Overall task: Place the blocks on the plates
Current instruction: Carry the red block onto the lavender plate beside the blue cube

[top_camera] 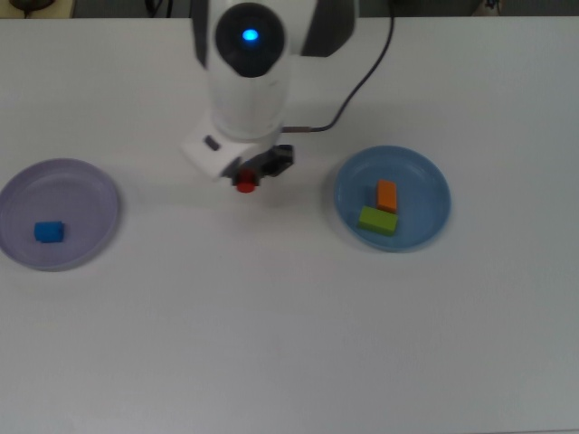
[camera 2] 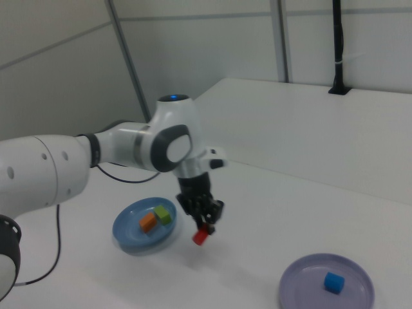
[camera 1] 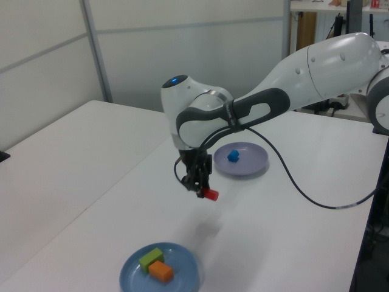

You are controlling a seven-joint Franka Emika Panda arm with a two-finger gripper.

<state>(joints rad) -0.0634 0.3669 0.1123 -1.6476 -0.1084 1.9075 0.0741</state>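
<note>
My gripper [top_camera: 246, 177] [camera 1: 204, 192] [camera 2: 203, 230] is shut on the red cylinder [top_camera: 245, 183] [camera 1: 211, 194] [camera 2: 200, 237] and holds it in the air above the table, between the two plates. The blue plate [top_camera: 432, 217] [camera 1: 182, 278] [camera 2: 126, 233] carries the orange block [top_camera: 386, 195] [camera 1: 161, 271] [camera 2: 148, 222] and the lime-green block [top_camera: 377, 221] [camera 1: 151, 258] [camera 2: 163, 214]. On the lilac plate [top_camera: 90, 203] [camera 1: 252, 164] [camera 2: 302, 290] lies the small blue cube [top_camera: 49, 231] [camera 1: 232, 156] [camera 2: 333, 282].
A white table [top_camera: 289, 344] holds everything. The arm's black cable [top_camera: 357, 86] [camera 1: 304, 188] trails from the wrist over the table. A wall with metal posts [camera 1: 94, 48] stands behind the table in the left view.
</note>
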